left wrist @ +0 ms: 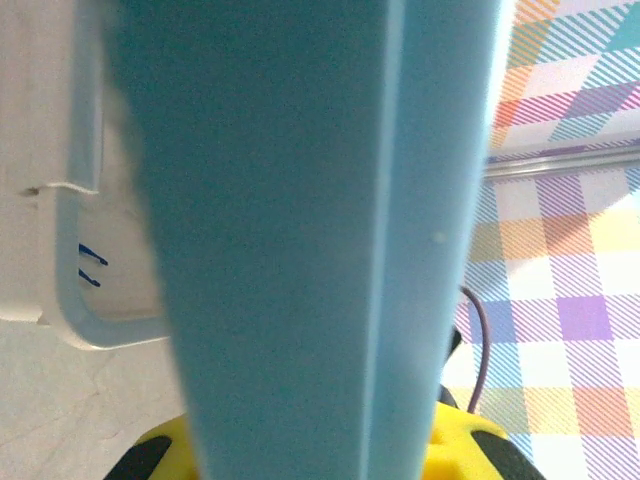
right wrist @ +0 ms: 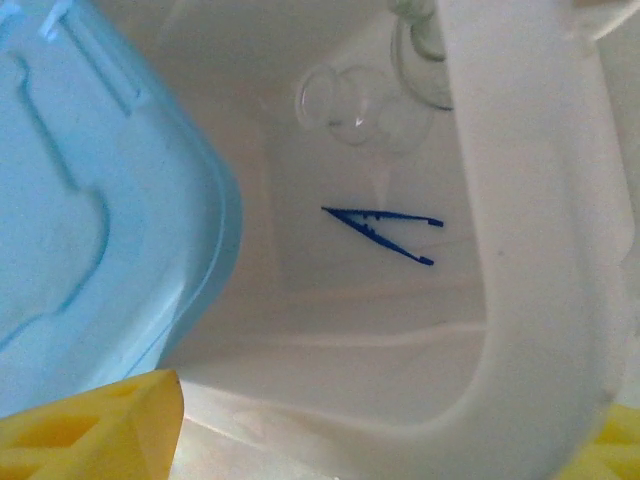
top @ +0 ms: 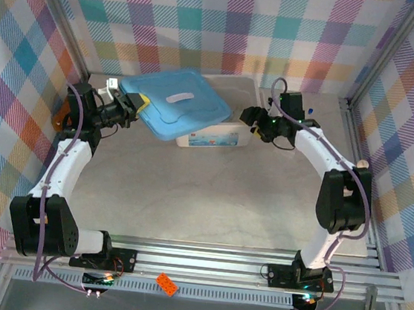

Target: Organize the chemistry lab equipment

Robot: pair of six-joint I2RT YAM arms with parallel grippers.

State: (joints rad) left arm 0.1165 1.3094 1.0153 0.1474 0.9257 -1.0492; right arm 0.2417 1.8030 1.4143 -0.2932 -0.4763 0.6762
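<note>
The left gripper (top: 132,106) is clamping the left edge of the blue lid (top: 177,105) and holding it tilted over the white bin (top: 224,138), so that the lid is covering the left part of the opening in the top view. In the left wrist view the lid's edge is running up the middle of the frame, blurred, and is hiding the fingertips. The yellow pads (left wrist: 160,455) are peeking out beside it at the bottom. To the left of the lid a corner of the bin's rim is showing, with two dark blue tips inside it, too small to make out for certain.

The right gripper (top: 250,119) is hovering at the bin's right end with its jaws standing apart, grasping nothing. In its wrist view one yellow pad (right wrist: 90,430) is sitting at the lower left and the other is being cut off at the lower right. The rim is curving between them, and I cannot tell whether it is touching either. Past the rim the tweezers (right wrist: 385,231) are lying on the bin's floor. Clear dishes (right wrist: 350,100) are lying beyond them, overlapping, faint against the white.
</note>
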